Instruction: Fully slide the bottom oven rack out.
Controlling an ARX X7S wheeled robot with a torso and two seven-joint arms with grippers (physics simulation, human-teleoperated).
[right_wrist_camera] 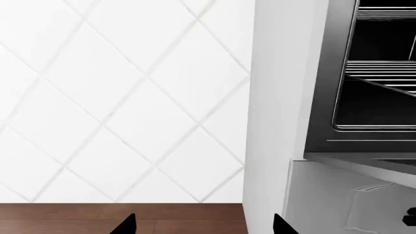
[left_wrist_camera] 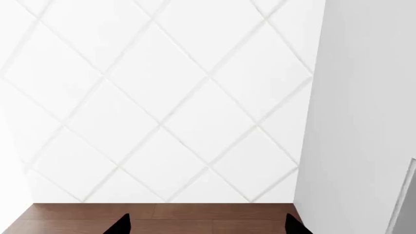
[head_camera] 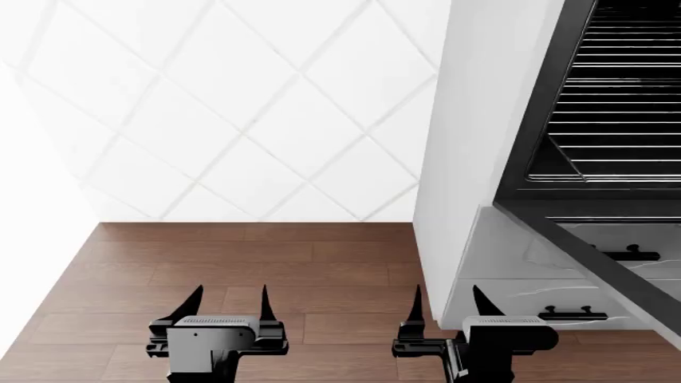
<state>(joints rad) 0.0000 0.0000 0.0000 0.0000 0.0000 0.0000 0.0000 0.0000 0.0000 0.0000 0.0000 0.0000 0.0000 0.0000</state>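
Note:
The black oven stands open at the upper right of the head view, set in a white cabinet. Chrome wire racks show inside it. The bottom oven rack is the lower set of rods, inside the cavity; it also shows in the right wrist view, below the matching upper rack. My left gripper is open and empty, low over the wood floor, far left of the oven. My right gripper is open and empty by the cabinet's front corner, well below the racks. Both wrist views show only black fingertips.
The open oven door juts out as a dark slanted edge below the cavity. Marbled drawers with black handles sit under it. The white cabinet side is just right of my right gripper. A white diamond-tiled wall faces me beyond the wood floor.

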